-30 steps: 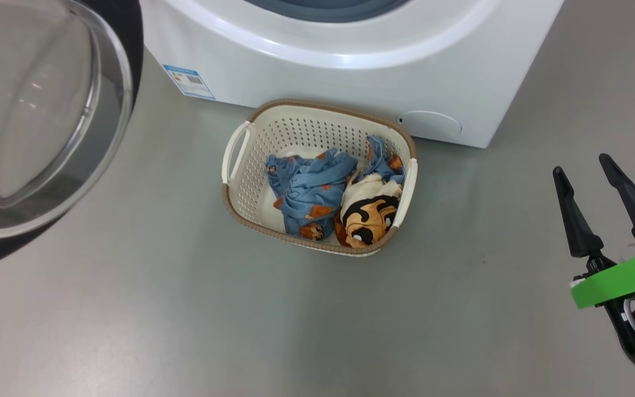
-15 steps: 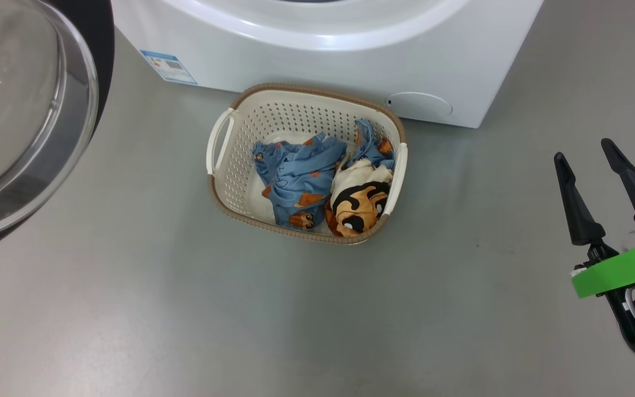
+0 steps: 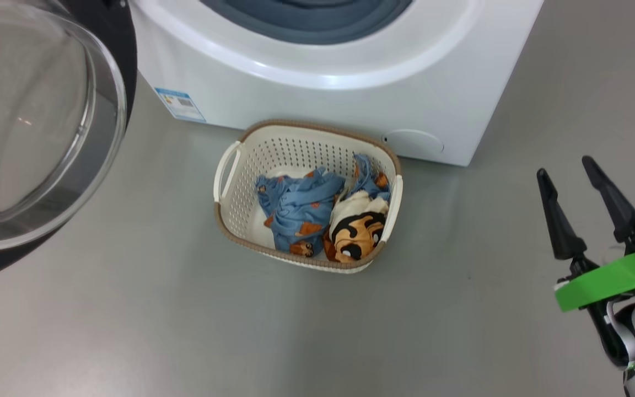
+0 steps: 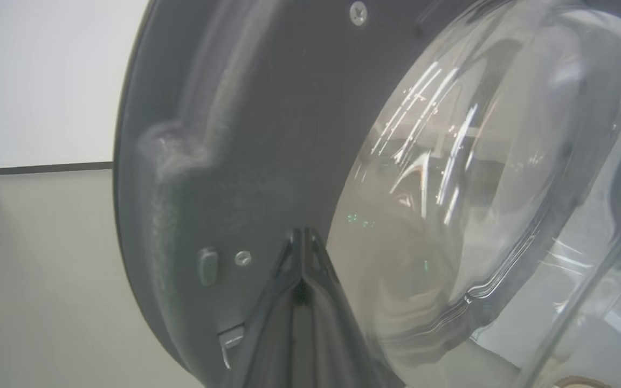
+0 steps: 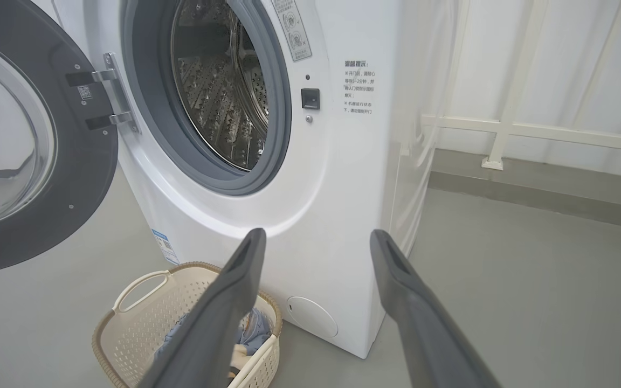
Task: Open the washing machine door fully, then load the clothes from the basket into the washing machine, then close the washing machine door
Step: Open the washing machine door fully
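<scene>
Before the washing machine (image 3: 450, 82), basket (image 3: 295, 151) crosswise

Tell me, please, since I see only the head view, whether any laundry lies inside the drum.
Observer: In the right wrist view, the visible part of the steel drum is bare perforated metal.
Operator: Thanks. Where is the left pincer?
Observer: The left wrist view has the left pincer shut, tips near the dark inner face of the washing machine door, beside its glass dome; contact is unclear.
Operator: How far open is it?
Observer: Right wrist view: it stands wide open on two hinges, well clear of the opening.
</scene>
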Robot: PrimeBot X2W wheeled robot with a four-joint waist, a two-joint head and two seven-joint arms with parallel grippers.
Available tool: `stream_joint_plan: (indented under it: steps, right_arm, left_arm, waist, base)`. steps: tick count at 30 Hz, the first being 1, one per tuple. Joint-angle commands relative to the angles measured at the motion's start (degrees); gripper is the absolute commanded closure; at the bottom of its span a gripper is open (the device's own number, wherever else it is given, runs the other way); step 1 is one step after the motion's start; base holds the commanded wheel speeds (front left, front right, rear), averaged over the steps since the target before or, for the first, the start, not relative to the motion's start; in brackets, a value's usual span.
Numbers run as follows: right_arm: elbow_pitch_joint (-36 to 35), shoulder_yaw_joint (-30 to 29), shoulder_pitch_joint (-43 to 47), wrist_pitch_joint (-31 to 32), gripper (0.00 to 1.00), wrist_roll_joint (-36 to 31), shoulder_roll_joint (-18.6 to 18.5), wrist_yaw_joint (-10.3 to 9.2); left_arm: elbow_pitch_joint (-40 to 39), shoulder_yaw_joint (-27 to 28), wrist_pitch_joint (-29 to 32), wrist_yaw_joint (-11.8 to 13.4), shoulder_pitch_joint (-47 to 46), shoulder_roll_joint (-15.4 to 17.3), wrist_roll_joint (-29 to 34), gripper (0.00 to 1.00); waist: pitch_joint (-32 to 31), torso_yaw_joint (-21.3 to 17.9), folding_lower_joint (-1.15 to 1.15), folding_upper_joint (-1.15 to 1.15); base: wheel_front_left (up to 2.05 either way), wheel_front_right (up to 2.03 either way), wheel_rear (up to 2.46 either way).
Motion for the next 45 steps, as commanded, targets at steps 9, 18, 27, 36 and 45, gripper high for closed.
stream_joint_plan:
  steps: [9, 18, 27, 36, 45]
  right_arm:
    - [-0.7, 0.7, 5.3, -0.5, 0.0, 0.1, 1.3, 0.31]
    - [-1.1, -0.1, 7.4, -0.5, 0.0, 0.2, 2.4, 0.31]
    - [-1.4, -1.3, 8.5, -0.5, 0.0, 0.1, 3.4, 0.31]
    - [-1.7, -2.6, 9.7, -0.5, 0.0, 0.0, 3.8, 0.31]
    - [-1.9, -3.8, 10.8, -0.5, 0.0, 0.0, 4.1, 0.31]
  left_arm:
    - [-11.2, -5.6, -0.4, -0.8, 9.5, 0.4, -1.3, 0.99]
    - [-19.4, -15.2, -0.4, -0.8, 15.8, -0.5, -5.2, 0.0]
    - [-26.7, -23.2, -0.4, -0.8, 19.8, -3.4, -4.7, 0.0]
    - [-31.7, -29.5, -0.4, -0.8, 22.1, -5.5, -5.4, 0.0]
    - [-33.8, -32.4, -0.4, -0.8, 24.5, -5.3, -7.1, 0.0]
  waist:
    - [-8.1, -0.7, 0.0, 0.0]
    - [-10.2, -2.4, 0.0, 0.0]
    - [-10.7, -6.4, 0.0, 0.0]
    - [-10.8, -10.4, 0.0, 0.0]
    - [-11.5, -13.6, 0.0, 0.0]
  base:
    - [0.0, 0.0, 0.0]
    - [0.0, 0.0, 0.0]
    - [0.0, 0.0, 0.0]
    - [0.0, 0.0, 0.0]
    - [0.0, 0.0, 0.0]
